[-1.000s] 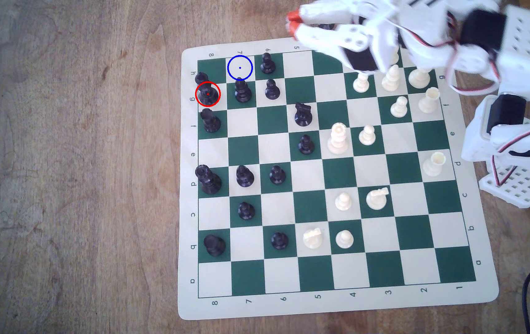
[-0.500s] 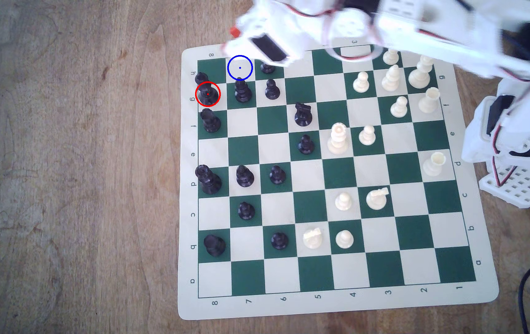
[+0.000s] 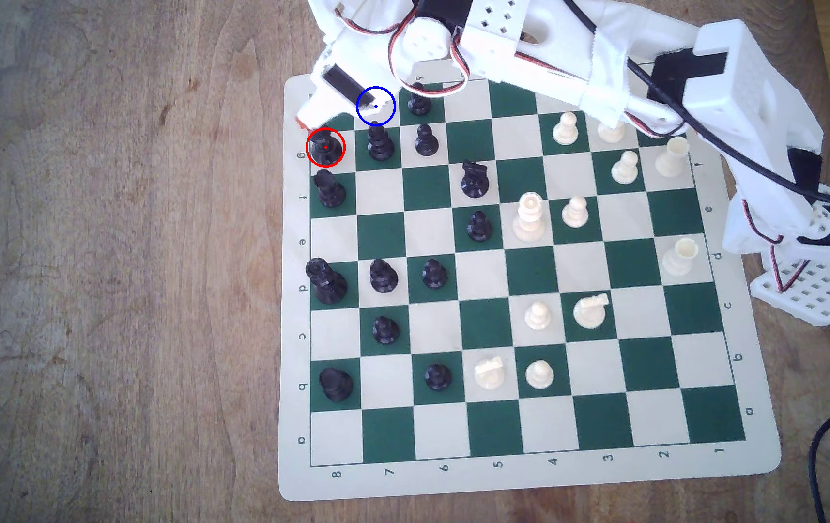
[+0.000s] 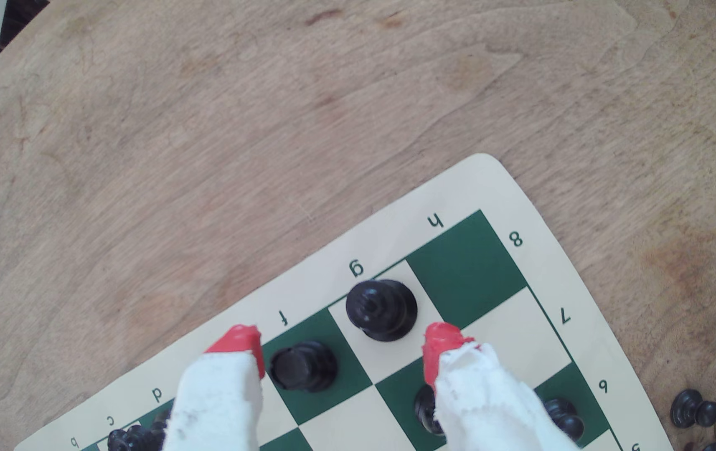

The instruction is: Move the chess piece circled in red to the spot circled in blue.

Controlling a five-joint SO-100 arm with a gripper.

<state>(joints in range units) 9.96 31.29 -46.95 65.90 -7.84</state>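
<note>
The chess piece (image 3: pixel 325 147) is a tall glossy black piece inside the red ring, on a cream square in the board's far-left column of the exterior view. In the wrist view the chess piece (image 4: pixel 381 308) stands upright just ahead of my gripper (image 4: pixel 341 342). The gripper is open, its red fingertips (image 4: pixel 239 342) spread wide with nothing between them. Seen from outside, my gripper (image 3: pixel 313 120) hovers over the corner square just behind the piece. The spot (image 3: pixel 376 106), a cream square with a blue ring, lies one square diagonally away and is partly covered by the gripper's white body.
A tall black piece (image 3: pixel 330 188) stands on the neighbouring square nearer the camera, another black piece (image 3: pixel 380 143) beside the ringed one, and pawns (image 3: pixel 425 140) further along. White pieces (image 3: pixel 528 216) fill the exterior view's right. Loose black pieces (image 4: pixel 695 407) lie off the mat (image 3: pixel 297 301).
The arm has swung across the far edge of the board toward the exterior view's left and come down. The gripper has gone from near column 5 to the corner by the ringed piece.
</note>
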